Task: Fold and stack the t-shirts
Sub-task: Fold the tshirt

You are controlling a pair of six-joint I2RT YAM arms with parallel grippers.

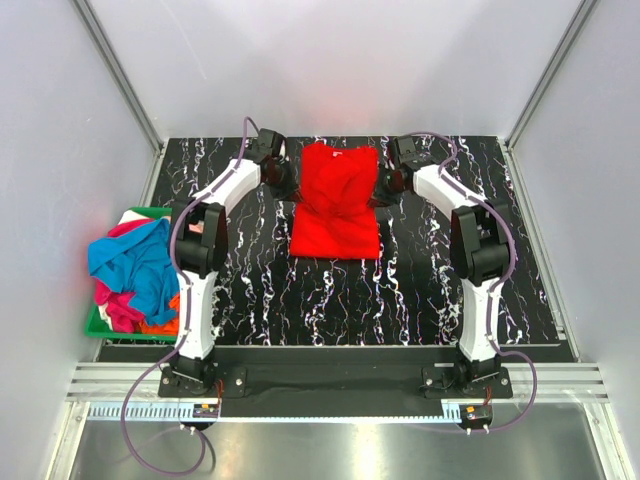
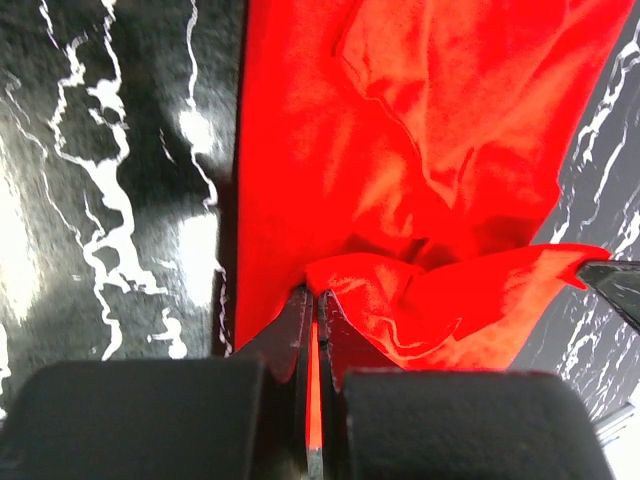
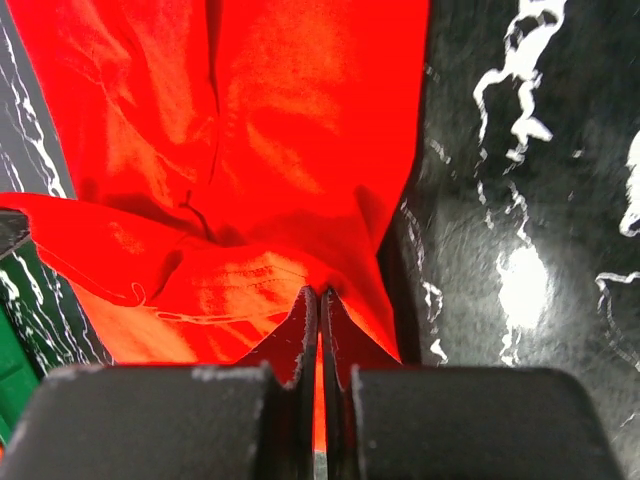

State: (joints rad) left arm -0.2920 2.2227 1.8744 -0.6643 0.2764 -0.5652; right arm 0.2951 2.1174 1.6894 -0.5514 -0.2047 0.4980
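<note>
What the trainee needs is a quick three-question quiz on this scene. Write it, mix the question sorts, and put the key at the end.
1. True or false: the left gripper and the right gripper are each shut on the red t-shirt.
2. Pick one. The remaining t-shirts lie: A, heaped in the green bin at the left; B, folded at the far right corner; C, under the red one.
3. Fill the gap: the topmost t-shirt of that heap is ___.

Key: 1 true; 2 A; 3 blue.
</note>
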